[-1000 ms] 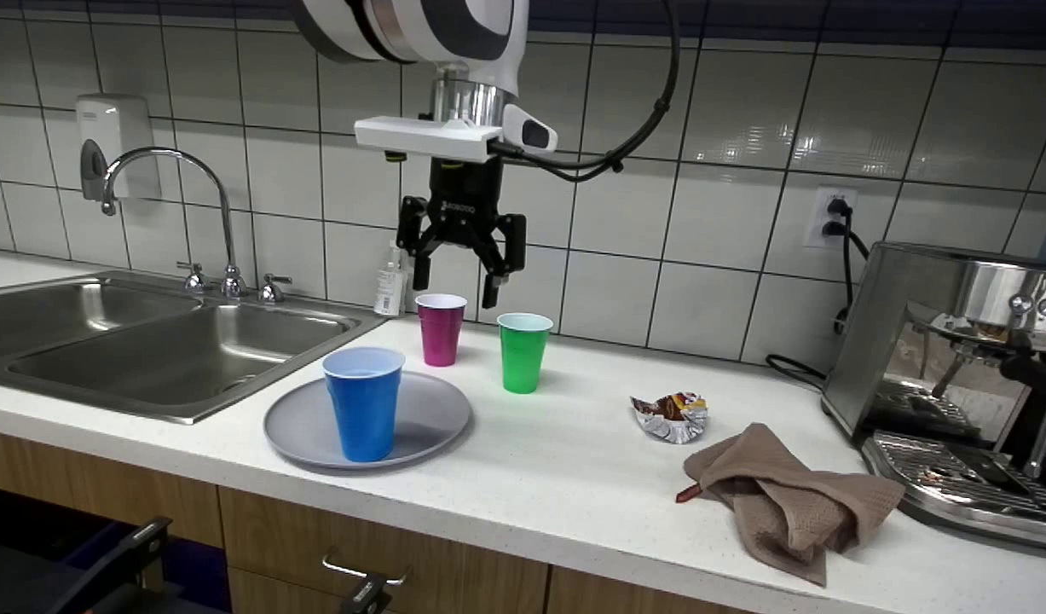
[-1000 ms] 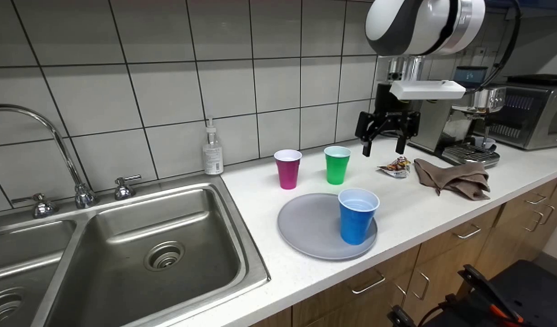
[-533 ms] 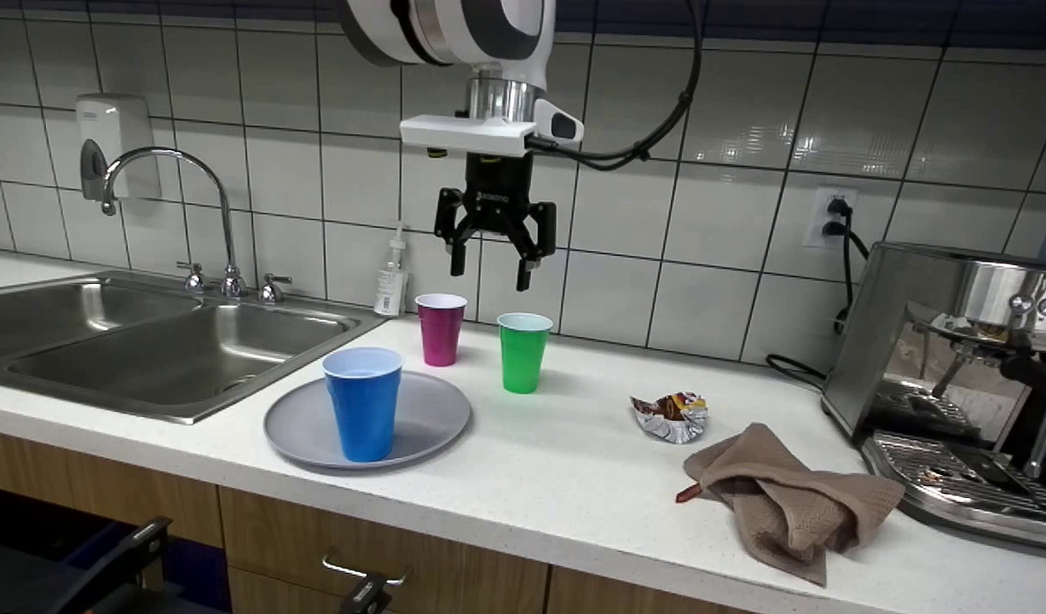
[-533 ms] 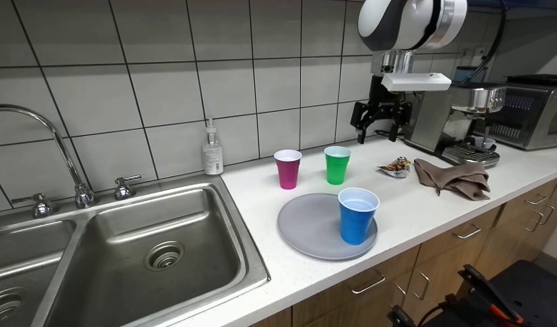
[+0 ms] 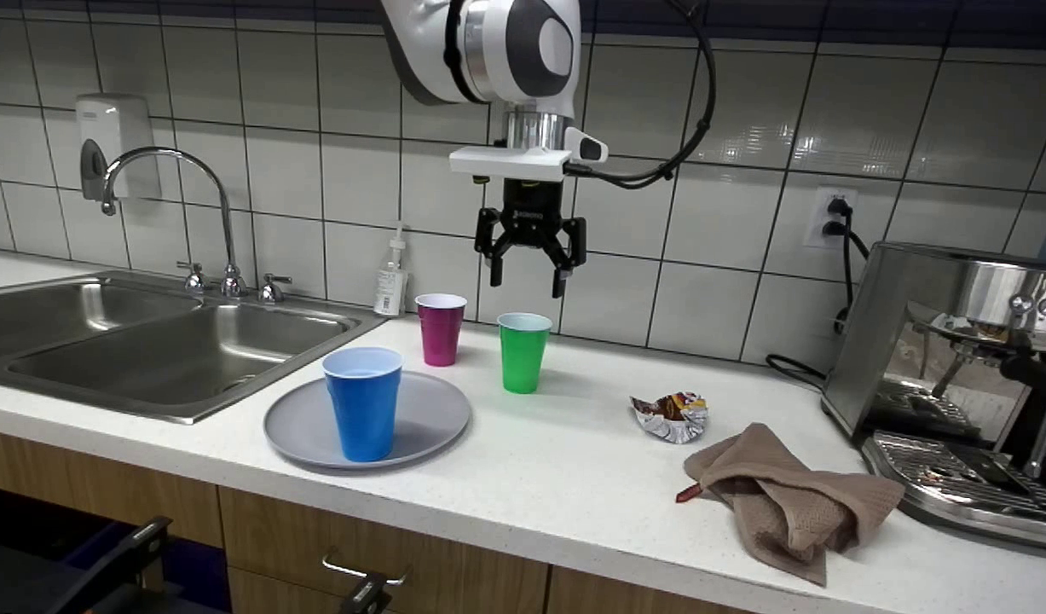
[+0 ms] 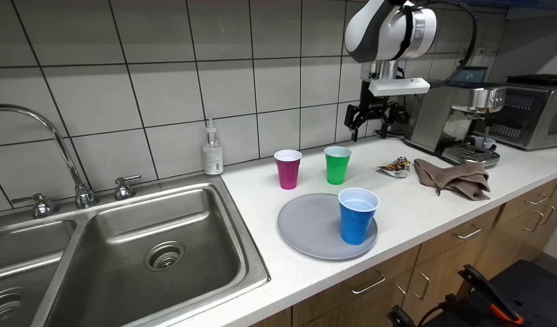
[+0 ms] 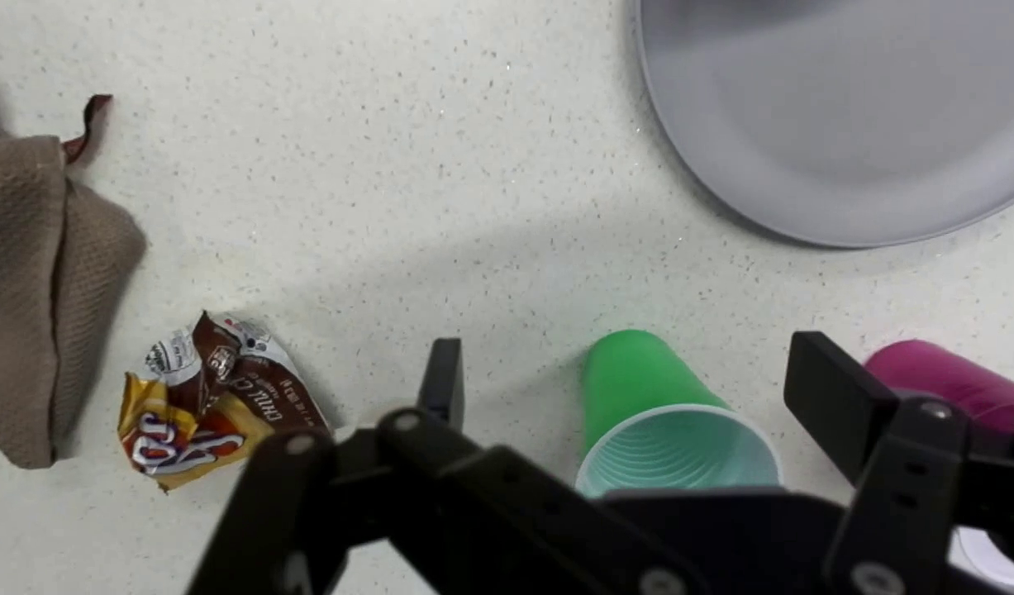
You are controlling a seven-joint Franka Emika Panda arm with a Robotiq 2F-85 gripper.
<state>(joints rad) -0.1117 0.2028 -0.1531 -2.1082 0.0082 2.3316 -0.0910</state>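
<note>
My gripper [image 5: 528, 284] hangs with its jaws wide apart and nothing between them, above the white counter near the tiled wall. Closest to it is a green cup [image 5: 523, 354], upright and untouched. In the wrist view this green cup [image 7: 639, 380] shows between the spread fingers [image 7: 445, 380], lower down, its near rim partly hidden by the gripper body. A magenta cup [image 6: 288, 170] stands beside the green one. On a round grey plate [image 6: 305, 227] a taller blue cup [image 6: 356, 222] stands upright. A crumpled candy wrapper [image 7: 217, 397] lies apart, left of the fingers in the wrist view.
A brown cloth [image 5: 795, 503] lies near the steel coffee machine [image 5: 957, 384]. The double sink [image 6: 160, 254] with its faucet [image 6: 56, 136] is set in the counter past the plate. A soap bottle [image 6: 212, 152] stands by the wall.
The open gripper has shifted past the magenta cup to over the green cup's area, closer to the wall. It rose a little, then came down slightly. Cups, plate, wrapper and cloth keep their places.
</note>
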